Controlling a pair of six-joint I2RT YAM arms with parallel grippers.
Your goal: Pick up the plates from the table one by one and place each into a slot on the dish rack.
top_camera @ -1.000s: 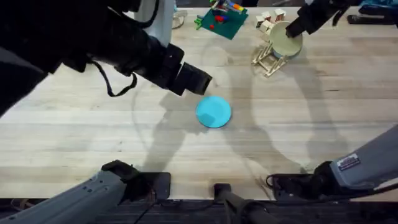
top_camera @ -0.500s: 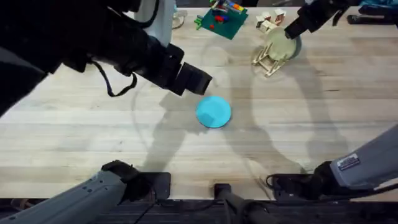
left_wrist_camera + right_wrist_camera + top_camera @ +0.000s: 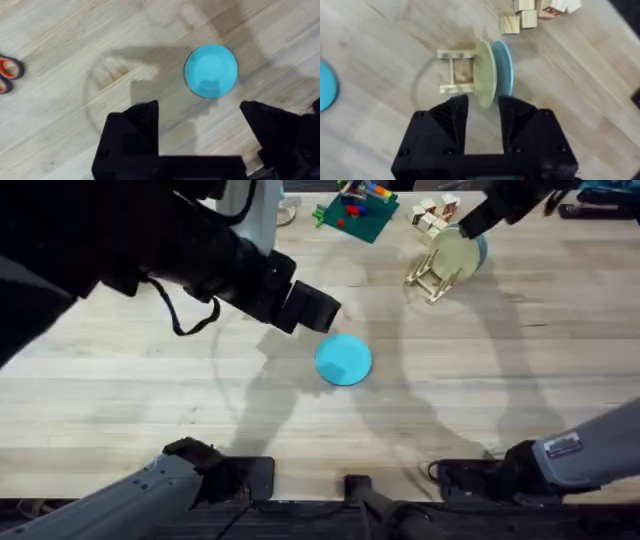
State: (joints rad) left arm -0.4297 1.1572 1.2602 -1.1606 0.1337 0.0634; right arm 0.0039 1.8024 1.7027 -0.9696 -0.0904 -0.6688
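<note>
Cream-yellow plate (image 3: 485,80) upright on edge in dish rack (image 3: 456,72), right fingers (image 3: 512,116) released, turquoise plate (image 3: 211,70) flat, left fingers (image 3: 131,131) spread

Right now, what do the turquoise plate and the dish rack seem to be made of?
The turquoise plate looks like plastic: uniform colour, smooth surface with a faint sheen. The dish rack looks like pale unfinished wood: visible grain and a matte surface, matching the table.

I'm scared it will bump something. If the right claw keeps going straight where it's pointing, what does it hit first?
Most likely the cream-yellow plate standing in the dish rack. The right claw is open with the plate's edge right between its fingers.
</note>
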